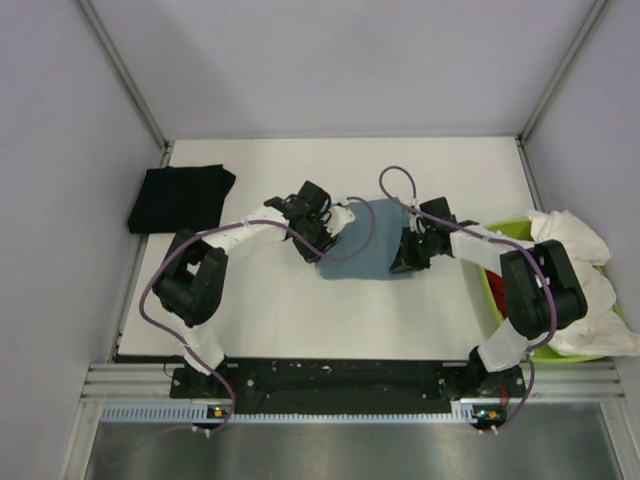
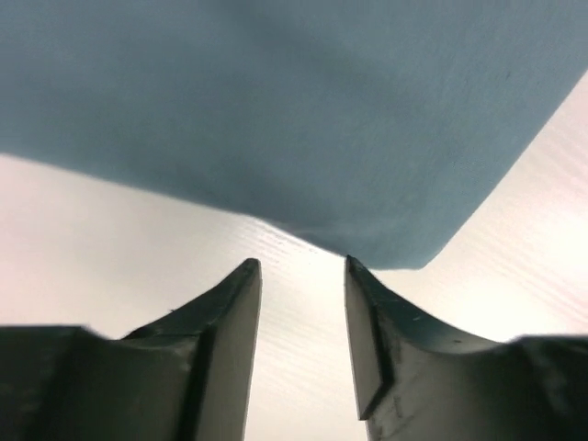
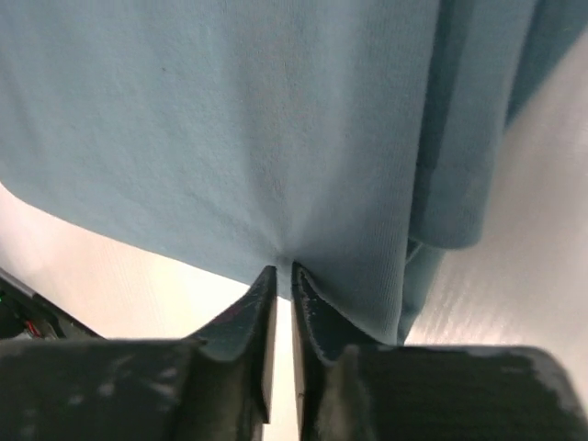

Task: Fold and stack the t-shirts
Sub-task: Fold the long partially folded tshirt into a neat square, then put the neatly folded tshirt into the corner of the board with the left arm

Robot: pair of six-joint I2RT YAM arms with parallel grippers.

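Right tool (image 3: pixel 283 269) pinches the near edge of the slate-blue cloth t-shirt (image 3: pixel 230 119) lying mid-way across the white surface (image 1: pixel 300 320); left tool (image 2: pixel 301 268) gapes just short of its corner. Likely mid-fold: the left must advance, clamp, then both carry the edge over.

In the top view, the slate-blue t-shirt (image 1: pixel 368 240) in the middle of the surface (image 1: pixel 300 320) has its left and right edges hidden under the left arm (image 1: pixel 250 232) and right arm (image 1: pixel 470 240). The fingertips of the left pincer (image 1: pixel 318 243) and right pincer (image 1: pixel 405 260) are too small to make out there. In both wrist views the shirt runs off the top and sides, blurred up close. The lime-green bin (image 1: pixel 503 229) at the right edge is mostly buried under white cloth (image 1: pixel 575 235); how many garments, cannot tell. The black t-shirt (image 1: pixel 180 198) at the far left corner is too dark to show its folds
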